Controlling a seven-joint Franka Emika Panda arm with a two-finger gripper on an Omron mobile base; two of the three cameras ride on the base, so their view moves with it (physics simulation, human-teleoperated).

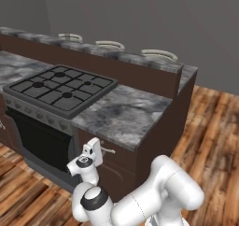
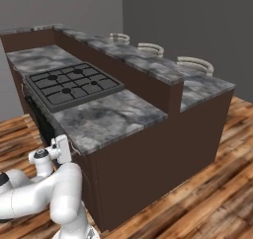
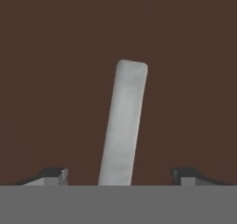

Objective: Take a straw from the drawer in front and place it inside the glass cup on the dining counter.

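Two grey marbled tops (image 1: pixel 126 115), dark cabinets, plank floor (image 1: pixel 210 122)

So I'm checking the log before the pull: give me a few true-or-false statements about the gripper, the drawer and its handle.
1. The gripper has its jaws spread on either side of the handle. True.
2. The drawer is pulled fully out. False: in the hand view its flat front faces the gripper, apparently closed.
3. The fingertips already pinch the handle. False: there are gaps on both sides.
4. The stove sits on the worktop above the drawer's level. True.
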